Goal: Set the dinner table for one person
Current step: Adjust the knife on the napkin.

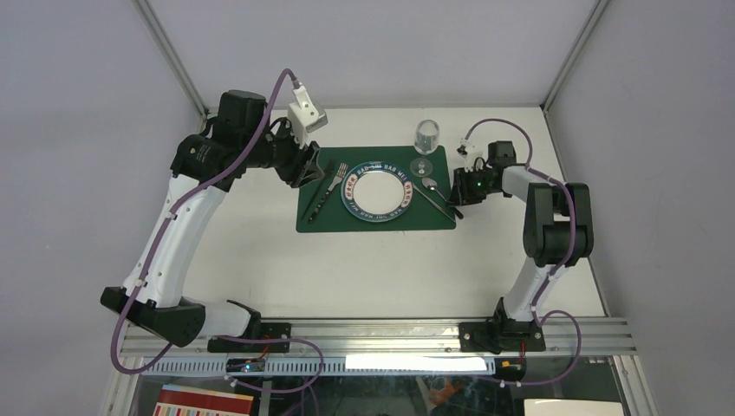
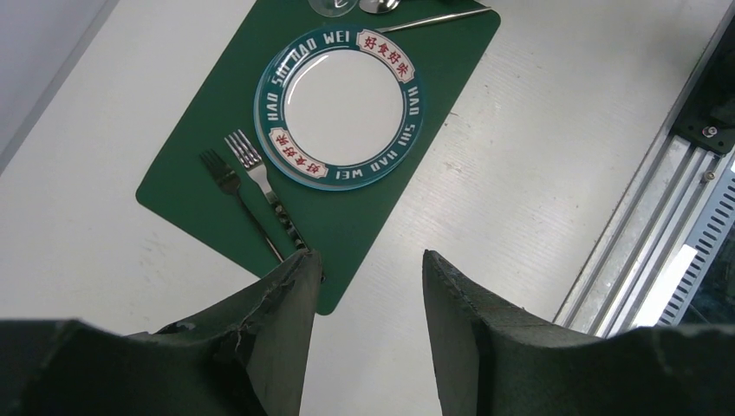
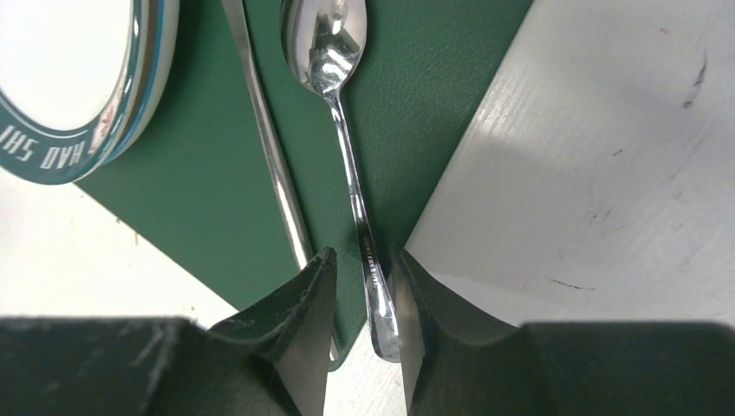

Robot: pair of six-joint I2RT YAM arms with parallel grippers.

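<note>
- Nearest to the arm bases, the white dinner table [image 1: 260, 260] stretches in front of the plate [image 1: 375, 192], and the setting lies further in on a green placemat [image 1: 381, 221].
- The plate stands on the middle of this placemat, with nothing on it.
- Left of the plate lie two forks side by side: a silver fork [image 2: 251, 165] just beside the rim and a darker fork [image 2: 227, 186] outside of it. Both have their tines pointing away from the arms.
- Over the handle ends of the forks hovers the left gripper [image 2: 368, 260]. Its fingers are moderately apart and hold nothing.
- Right of the plate lie a knife [image 3: 269, 147] and, outside of it, a spoon [image 3: 345, 121]. The end of the spoon handle passes over the placemat edge.
- The right gripper [image 3: 364, 256] is low at this handle, with the fingers narrow on both sides of it. A thin strip of green shows beside one finger, so I judge it is not clamped.
- Beyond the plate, to the right, a glass [image 1: 426, 136] stands upright at the far edge of the placemat.
- In my judgement the setting is almost complete. What seems left is to straighten the spoon and then take both arms away.
</note>
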